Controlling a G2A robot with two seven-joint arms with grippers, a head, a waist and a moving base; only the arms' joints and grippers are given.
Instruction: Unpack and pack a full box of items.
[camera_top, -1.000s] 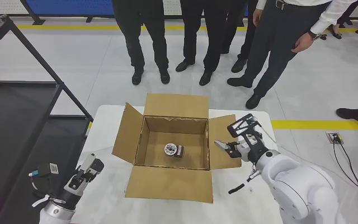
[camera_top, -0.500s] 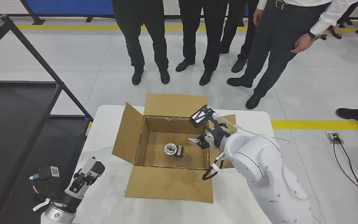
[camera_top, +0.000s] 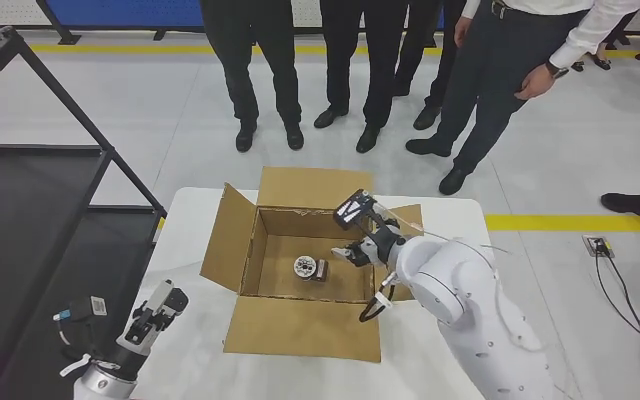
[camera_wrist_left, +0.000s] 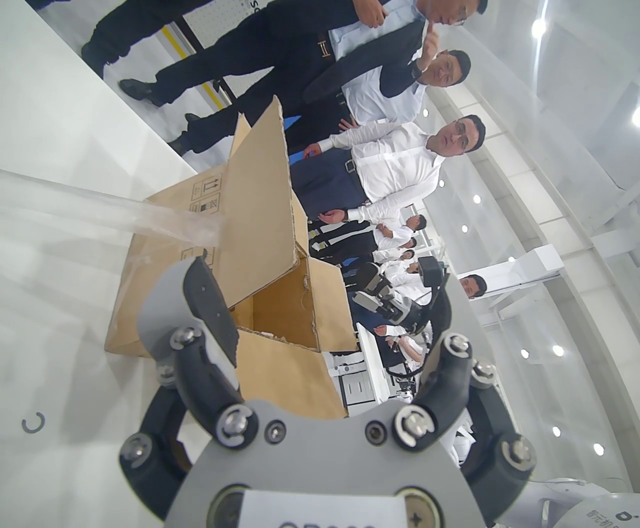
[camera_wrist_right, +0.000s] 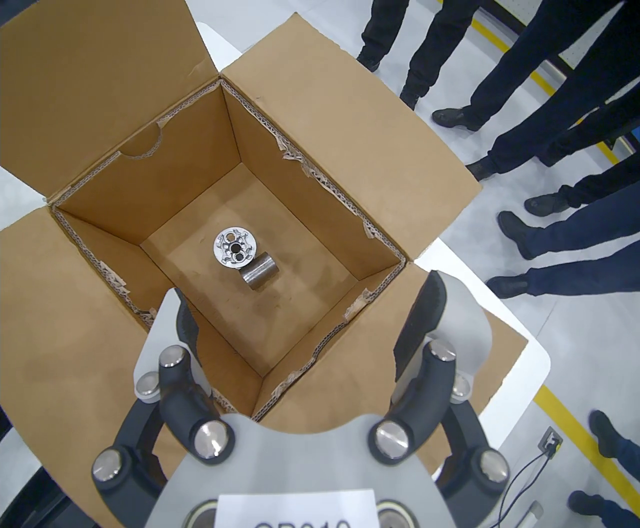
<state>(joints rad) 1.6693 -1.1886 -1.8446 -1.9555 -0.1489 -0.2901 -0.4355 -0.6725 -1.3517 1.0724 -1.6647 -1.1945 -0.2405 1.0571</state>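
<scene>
Small metal part on the floor of the open cardboard box (camera_top: 310, 190), right gripper (camera_top: 350, 252) poised above it.

The part is a flat round disc (camera_wrist_right: 235, 247) pierced with holes, face up, with a short dull-grey cylinder (camera_wrist_right: 260, 271) on its side touching it; whether the two are one piece is hard to tell; in the top view the pair's long axis runs across the box, disc to the left, cylinder to the right; it sits near the floor's middle, well apart from all four walls; all four flaps are folded outward; the right gripper hangs above the opening near the right wall, jaws spread wide, holding nothing; the left gripper (camera_top: 165, 297) is over the white table (camera_top: 195, 330) off the box's front-left corner, jaws parted and holding nothing.
</scene>
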